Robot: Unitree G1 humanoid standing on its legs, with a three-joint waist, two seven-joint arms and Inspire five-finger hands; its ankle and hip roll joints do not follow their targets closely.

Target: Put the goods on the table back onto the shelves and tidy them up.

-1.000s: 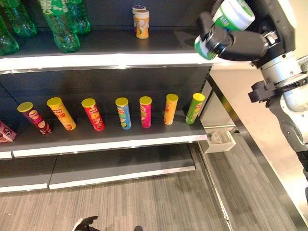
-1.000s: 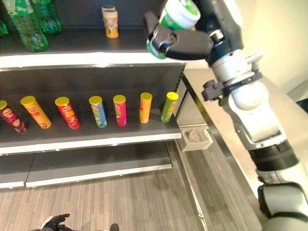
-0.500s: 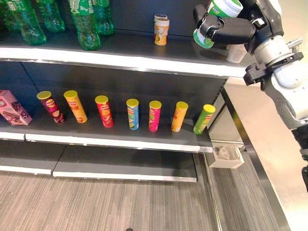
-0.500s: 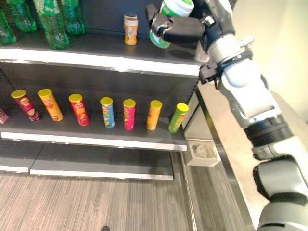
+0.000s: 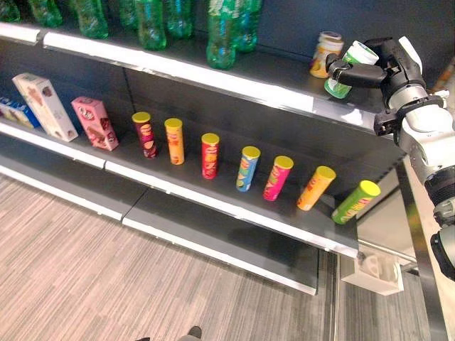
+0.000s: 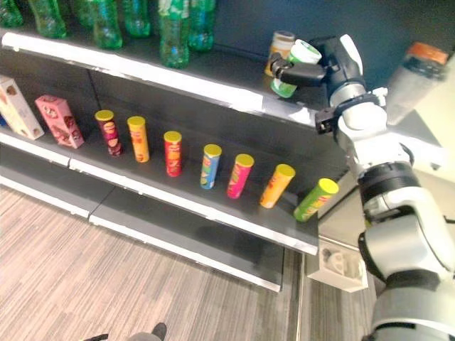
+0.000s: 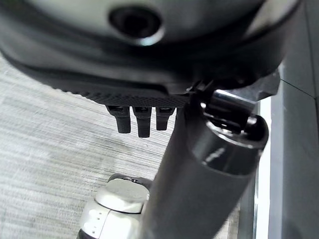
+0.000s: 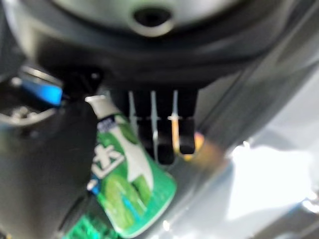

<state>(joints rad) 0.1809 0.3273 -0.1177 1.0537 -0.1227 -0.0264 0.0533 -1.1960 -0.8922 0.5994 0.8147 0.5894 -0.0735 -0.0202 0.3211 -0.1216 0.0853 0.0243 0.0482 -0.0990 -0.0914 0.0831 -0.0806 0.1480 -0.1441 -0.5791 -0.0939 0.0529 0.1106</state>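
Green-and-white cup (image 5: 348,69), white lid, held tilted in right robot hand (image 5: 378,65) above top shelf (image 5: 234,74), beside yellow can (image 5: 326,53).

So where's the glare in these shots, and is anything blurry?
Left eye view: bright glare along the top shelf's front edge, strongest left of the right hand. Right wrist view: the green can in that hand is soft and out of focus, with a washed-out white patch beside it. Left wrist view: the left hand is blurred up close.

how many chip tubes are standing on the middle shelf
7, in one row along the middle shelf: maroon, orange-yellow, red, blue, pink, orange, and green at the right end, leaning most. None looks hidden.
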